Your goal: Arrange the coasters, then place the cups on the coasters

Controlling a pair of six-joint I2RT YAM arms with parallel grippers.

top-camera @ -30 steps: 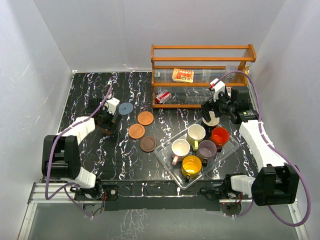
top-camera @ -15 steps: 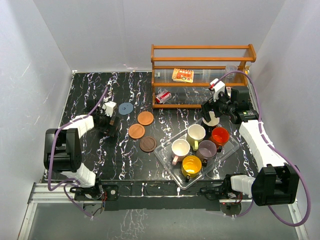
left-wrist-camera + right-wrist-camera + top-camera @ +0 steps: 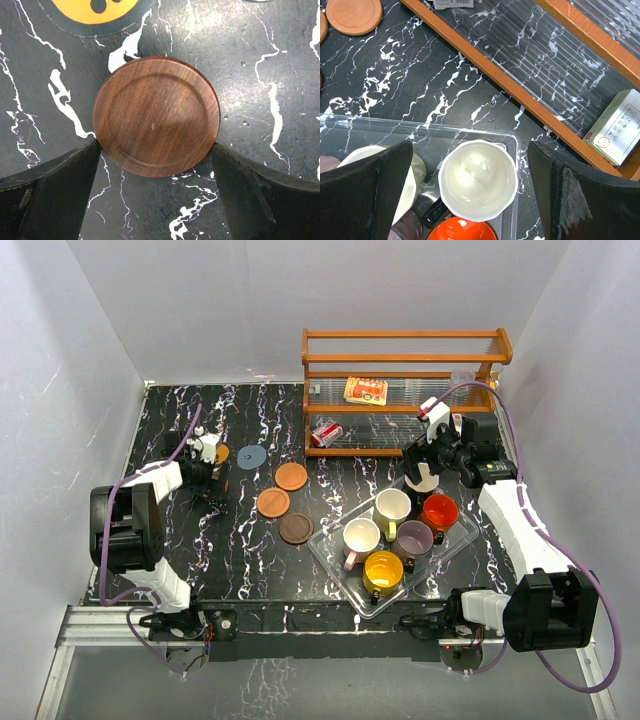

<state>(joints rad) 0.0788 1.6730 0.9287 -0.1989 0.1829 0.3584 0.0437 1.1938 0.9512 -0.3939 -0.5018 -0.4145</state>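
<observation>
Near the table's (image 3: 260,60) left edge, a dark brown wooden coaster (image 3: 157,115) is flanked by the left gripper's (image 3: 155,150) open jaws — light, stiff, thin, best pinched across its rim. The right gripper (image 3: 470,152) is held open over a white-lined mug (image 3: 477,180).

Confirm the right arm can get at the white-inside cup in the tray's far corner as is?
Probably yes. The right pincer hangs open right above that cup, one finger on each side, nothing over it. Tight spots: the orange-red cup crowds its near side, and the tray wall runs close.
</observation>
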